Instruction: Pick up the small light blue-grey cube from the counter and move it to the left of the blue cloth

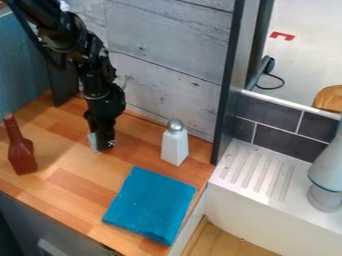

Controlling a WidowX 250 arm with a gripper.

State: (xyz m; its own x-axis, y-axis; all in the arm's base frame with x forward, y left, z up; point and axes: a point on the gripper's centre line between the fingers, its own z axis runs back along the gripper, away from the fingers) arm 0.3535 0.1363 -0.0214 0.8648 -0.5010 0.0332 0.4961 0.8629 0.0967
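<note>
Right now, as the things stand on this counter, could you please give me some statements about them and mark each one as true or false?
1. The rectangular blue cloth lies flat on the wooden counter. True.
2. The white shaker with the silver metal cap lies on its side. False: it stands upright.
3. In the picture, the dark red bottle with the narrow neck is to the left of the black gripper. True.
4. The gripper is over the blue cloth. False: in the picture it is between the bottle and the shaker.
5. The shaker and the cloth are apart. True.
</note>
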